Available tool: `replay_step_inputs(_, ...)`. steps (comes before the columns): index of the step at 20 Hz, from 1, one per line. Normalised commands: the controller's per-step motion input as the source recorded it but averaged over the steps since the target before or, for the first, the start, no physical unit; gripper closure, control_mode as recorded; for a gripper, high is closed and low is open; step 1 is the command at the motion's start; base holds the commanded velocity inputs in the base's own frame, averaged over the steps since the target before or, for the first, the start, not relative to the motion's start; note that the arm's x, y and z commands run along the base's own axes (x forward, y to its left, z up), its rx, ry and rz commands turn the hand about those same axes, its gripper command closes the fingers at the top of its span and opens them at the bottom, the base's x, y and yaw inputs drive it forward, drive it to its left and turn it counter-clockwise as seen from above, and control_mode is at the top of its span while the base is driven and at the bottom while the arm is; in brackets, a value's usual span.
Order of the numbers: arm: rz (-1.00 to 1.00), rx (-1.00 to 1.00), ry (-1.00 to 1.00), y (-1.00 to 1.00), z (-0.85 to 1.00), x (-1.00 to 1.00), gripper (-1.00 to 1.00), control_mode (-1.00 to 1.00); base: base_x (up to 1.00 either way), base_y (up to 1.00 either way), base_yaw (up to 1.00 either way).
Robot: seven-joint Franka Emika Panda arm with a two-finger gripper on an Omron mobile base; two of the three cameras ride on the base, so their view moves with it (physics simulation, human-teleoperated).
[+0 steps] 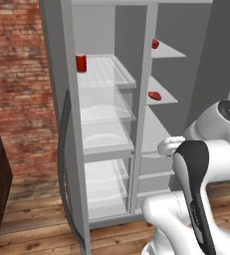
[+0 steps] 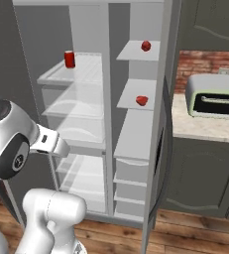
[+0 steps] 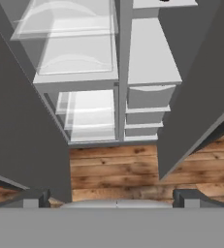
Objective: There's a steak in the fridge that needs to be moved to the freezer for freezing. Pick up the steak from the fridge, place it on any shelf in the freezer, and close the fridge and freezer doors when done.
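Well, gripper [image 3: 111, 197] hangs low before the open unit, jaws spread wide, nothing betw. them. Steak [image 1: 155, 95] lies well above and ahead of the jaws, on an opaque grey shelf [image 1: 169, 97] in the narrow section, w/ a rounder red lump [image 1: 155, 44] one shelf higher. Red can [image 1: 81, 63] stands upper left.

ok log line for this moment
steak: on fridge shelf | pincer: open, empty | doors: both open | next: probably pick up steak

Readable text: none on any surface.
Upright red cylindrical can [image 1: 81, 63]: plain, no label legible.
Light grey countertop oven [image 2: 213, 95]: no brand or numbers visible.
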Motion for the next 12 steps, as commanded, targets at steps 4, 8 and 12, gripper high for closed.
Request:
replay_step_inputs(4, 0.0, 0.0, 0.0, 0.0, 0.0, 0.08, -1.0, -1.0, 0.0, 0.0, 0.0)
replay_step_inputs(8, 0.0, 0.0, 0.0, -0.01, 0.0, 0.28, -1.0, -1.0, 0.0, 0.0, 0.0)
replay_step_inputs(12, 0.0, 0.0, -0.05, -0.13, 0.02, 0.05, -1.0, -1.0, 0.0, 0.0, 0.0)
